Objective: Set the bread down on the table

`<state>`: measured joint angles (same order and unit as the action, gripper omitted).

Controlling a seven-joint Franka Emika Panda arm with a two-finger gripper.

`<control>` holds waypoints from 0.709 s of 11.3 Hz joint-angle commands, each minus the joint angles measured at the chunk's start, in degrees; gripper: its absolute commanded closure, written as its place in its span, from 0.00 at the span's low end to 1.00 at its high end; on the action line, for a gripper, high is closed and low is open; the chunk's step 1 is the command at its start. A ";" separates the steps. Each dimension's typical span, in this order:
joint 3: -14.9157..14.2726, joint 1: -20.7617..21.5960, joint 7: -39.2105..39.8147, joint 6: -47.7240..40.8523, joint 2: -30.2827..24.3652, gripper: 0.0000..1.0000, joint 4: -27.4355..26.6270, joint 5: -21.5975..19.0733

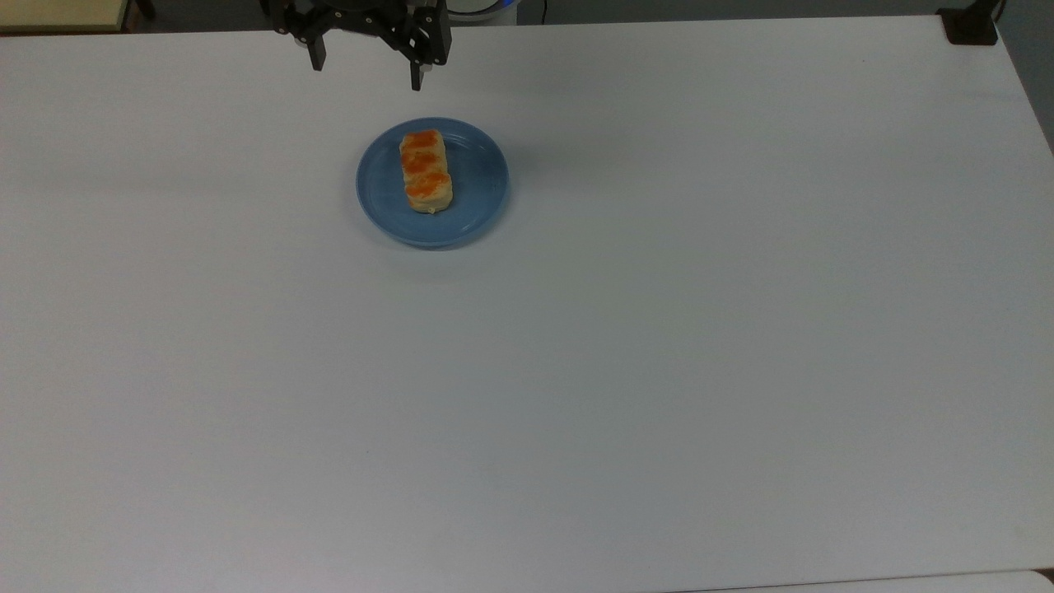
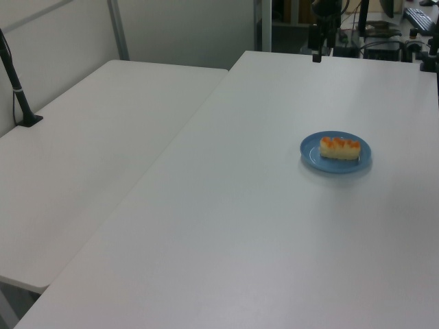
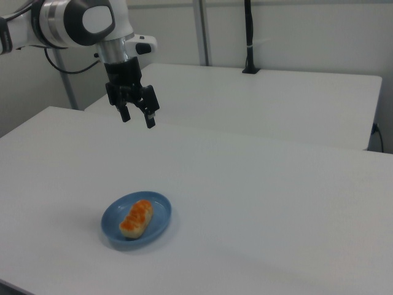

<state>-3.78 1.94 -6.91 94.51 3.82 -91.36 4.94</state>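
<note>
The bread (image 1: 426, 171) (image 2: 339, 147) (image 3: 136, 218) is a pale-yellow loaf with orange glazed bumps, lying on a round blue plate (image 1: 478, 206) (image 2: 310, 154) (image 3: 158, 221) on the white table (image 1: 659, 329) (image 2: 260, 226) (image 3: 276, 184). My gripper (image 1: 366, 74) (image 3: 137, 118) hangs open above the table near its far edge, above the plate in the top view and well apart from the bread. Nothing is between its fingers. In the left view the gripper (image 2: 315, 53) is at the table's far end.
A second white table (image 2: 89, 157) (image 3: 276, 98) adjoins this one, with a black post (image 2: 17, 89) (image 3: 249, 37) clamped at its edge. A black clamp (image 1: 970, 25) sits at the top view's upper right corner. Desk clutter (image 2: 411, 27) lies beyond the far edge.
</note>
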 commanded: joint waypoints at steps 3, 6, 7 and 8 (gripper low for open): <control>-0.44 -0.10 1.36 -1.35 -0.75 0.00 0.48 -0.81; -0.44 -0.18 1.37 -1.35 -1.10 0.00 0.48 -0.81; -0.44 -0.19 1.46 -1.35 -1.10 0.00 0.48 -0.81; -0.44 -0.19 1.46 -1.35 -1.10 0.00 0.48 -0.81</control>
<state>-3.80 1.76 -6.82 94.51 3.61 -90.99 4.94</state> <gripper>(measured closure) 0.000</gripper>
